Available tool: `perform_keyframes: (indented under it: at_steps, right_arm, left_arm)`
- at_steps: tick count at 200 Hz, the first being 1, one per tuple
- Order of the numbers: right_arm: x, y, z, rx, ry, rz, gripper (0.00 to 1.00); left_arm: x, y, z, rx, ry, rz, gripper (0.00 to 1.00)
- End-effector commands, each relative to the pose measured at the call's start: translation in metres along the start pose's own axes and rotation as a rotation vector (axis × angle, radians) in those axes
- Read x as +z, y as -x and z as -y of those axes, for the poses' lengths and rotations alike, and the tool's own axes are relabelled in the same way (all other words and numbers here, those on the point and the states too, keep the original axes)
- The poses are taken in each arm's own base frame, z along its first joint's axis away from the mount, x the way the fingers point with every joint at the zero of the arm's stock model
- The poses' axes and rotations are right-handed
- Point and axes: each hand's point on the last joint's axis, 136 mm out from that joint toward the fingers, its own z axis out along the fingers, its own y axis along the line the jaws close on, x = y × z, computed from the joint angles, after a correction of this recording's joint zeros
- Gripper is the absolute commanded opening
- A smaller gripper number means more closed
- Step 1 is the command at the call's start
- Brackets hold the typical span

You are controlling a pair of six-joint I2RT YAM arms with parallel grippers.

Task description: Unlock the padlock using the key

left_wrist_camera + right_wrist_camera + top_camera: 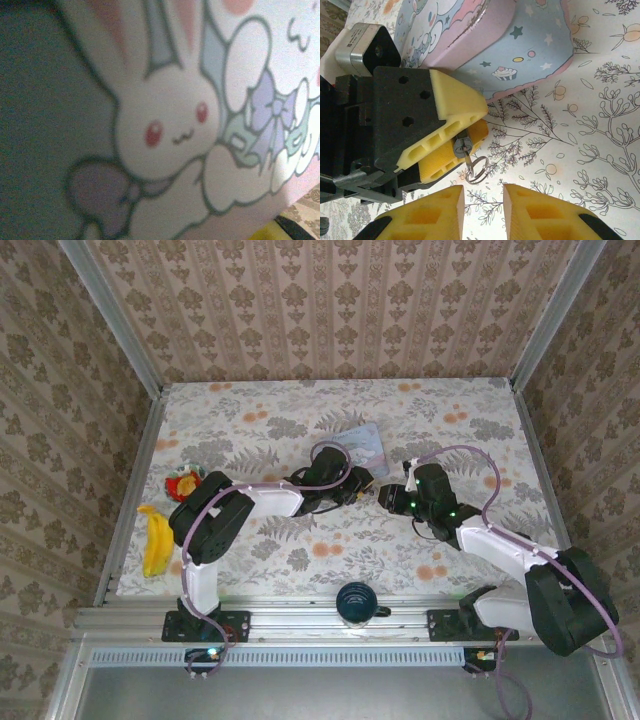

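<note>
The small padlock (462, 146) is clamped between the yellow fingers of my left gripper (485, 120), and just its silvery keyway face shows. A key (470, 159) sticks out of that face, with a thin ring (478, 170) hanging from it. My right gripper (483, 192) is open just below the ring, touching nothing. From above, the left gripper (362, 486) and right gripper (388, 496) meet nose to nose at mid-table. The padlock's dark body and shackle are hidden inside the left fingers.
The pale blue cartoon tin (360, 447) lies right behind the grippers, close to the left wrist camera (175, 125) and at the top of the right wrist view (520, 45). A banana (155, 540) and a red item (185, 483) lie at the left edge. A dark cup (355, 602) stands on the near rail.
</note>
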Motion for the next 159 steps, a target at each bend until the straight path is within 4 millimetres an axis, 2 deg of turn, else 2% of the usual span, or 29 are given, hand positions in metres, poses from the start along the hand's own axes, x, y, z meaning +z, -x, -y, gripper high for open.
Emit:
perform_keyframes:
  at_steps: [1,64,122,126,159]
  right_arm:
    - [0.006,0.001,-0.010,0.009,0.054,0.004,0.26]
    - [0.026,0.005,-0.016,0.049,0.115,-0.009,0.23]
    - [0.026,0.015,-0.013,0.068,0.124,0.023,0.18]
    - [0.031,0.010,-0.008,0.076,0.110,0.003,0.18]
    - [0.035,0.007,-0.006,0.090,0.114,-0.009,0.16]
  left_arm:
    - [0.003,-0.029,-0.062,-0.172,0.177,-0.126,0.00]
    - [0.004,-0.031,-0.060,-0.171,0.167,-0.135,0.00]
    - [0.004,-0.032,-0.056,-0.167,0.164,-0.139,0.00]
    - [0.004,-0.032,-0.056,-0.168,0.163,-0.139,0.00]
    - [0.004,-0.032,-0.055,-0.168,0.163,-0.139,0.00]
